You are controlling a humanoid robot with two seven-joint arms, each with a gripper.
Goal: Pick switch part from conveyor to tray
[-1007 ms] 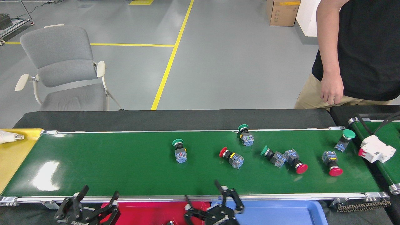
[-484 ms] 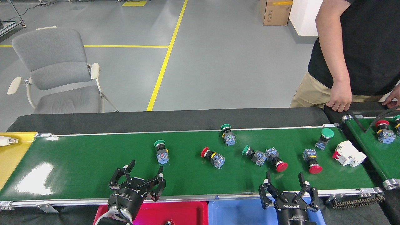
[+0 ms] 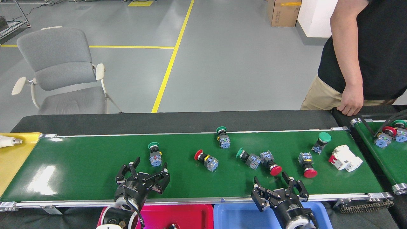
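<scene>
Barely begun: 7 switch parts lie on the conveyor, nearest a green-capped switch. Left pincer hovers just below it, fingers apart, empty. Right pincer likewise apart, empty. Red tray and blue tray await; contents mostly hidden.

One head view looks forward and down from above the near rail of the conveyor, close in, facing the grey floor beyond.

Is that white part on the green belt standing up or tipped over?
Tipped over: the white part lies flat on its side on the conveyor.
</scene>
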